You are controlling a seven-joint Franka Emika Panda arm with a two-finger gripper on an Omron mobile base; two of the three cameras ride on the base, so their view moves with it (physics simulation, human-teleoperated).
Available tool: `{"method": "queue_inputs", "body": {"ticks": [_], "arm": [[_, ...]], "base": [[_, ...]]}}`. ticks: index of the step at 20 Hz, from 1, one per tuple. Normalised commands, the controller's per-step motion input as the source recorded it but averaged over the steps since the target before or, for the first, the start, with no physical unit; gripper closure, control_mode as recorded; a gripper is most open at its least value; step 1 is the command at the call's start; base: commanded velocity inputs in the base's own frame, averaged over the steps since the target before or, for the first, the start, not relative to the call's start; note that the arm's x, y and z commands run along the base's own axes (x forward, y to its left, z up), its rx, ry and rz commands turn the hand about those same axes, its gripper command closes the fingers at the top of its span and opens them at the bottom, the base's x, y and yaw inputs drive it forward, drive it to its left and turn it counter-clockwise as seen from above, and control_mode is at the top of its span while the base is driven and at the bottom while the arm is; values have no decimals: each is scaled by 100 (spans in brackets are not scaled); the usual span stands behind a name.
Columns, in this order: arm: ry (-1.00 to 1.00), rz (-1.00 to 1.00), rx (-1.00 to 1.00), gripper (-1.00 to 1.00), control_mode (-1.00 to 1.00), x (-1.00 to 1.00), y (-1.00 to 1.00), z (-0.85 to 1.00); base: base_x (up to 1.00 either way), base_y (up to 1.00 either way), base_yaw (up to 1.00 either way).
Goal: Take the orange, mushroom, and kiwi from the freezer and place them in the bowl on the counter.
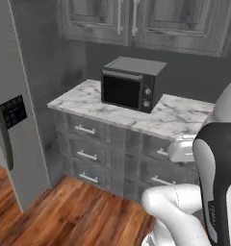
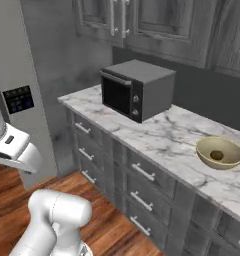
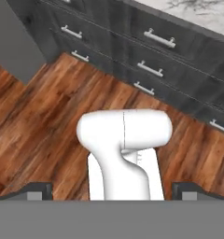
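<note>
The grey freezer [image 1: 21, 72] stands at the left with its door shut and its long dark handle [image 1: 3, 129] in front; it also rises at the left of the right base view [image 2: 12, 55]. On the white marble counter [image 2: 162, 135] sits the yellowish-tan bowl [image 2: 231, 148], and a small dark olive lump, the kiwi [image 2: 217, 155], lies in it. The orange and the mushroom are out of view. My gripper [image 3: 112, 192] is open with nothing between its fingertips [image 3: 39, 190], and it looks down at the wood floor in front of the drawers.
A black microwave [image 1: 132, 84] stands on the counter's left part. Dark grey drawers with silver bar handles [image 3: 158, 38] run under the counter. Grey wall cabinets [image 1: 146, 21] hang above. Wood floor [image 1: 69, 211] lies between the freezer and the drawers.
</note>
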Motion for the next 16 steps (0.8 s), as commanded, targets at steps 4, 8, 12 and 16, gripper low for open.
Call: {"method": "queue_inputs", "body": {"ticks": [4, 8, 12, 16], "arm": [[0, 0, 0, -100, 100, 0, 0, 0], [0, 0, 0, -100, 100, 0, 0, 0], [0, 0, 0, -100, 100, 0, 0, 0], [0, 0, 0, -100, 100, 0, 0, 0]], "base": [[-23, 1, 100], [-24, 12, 100], [2, 21, 89], [40, 38, 50]]}}
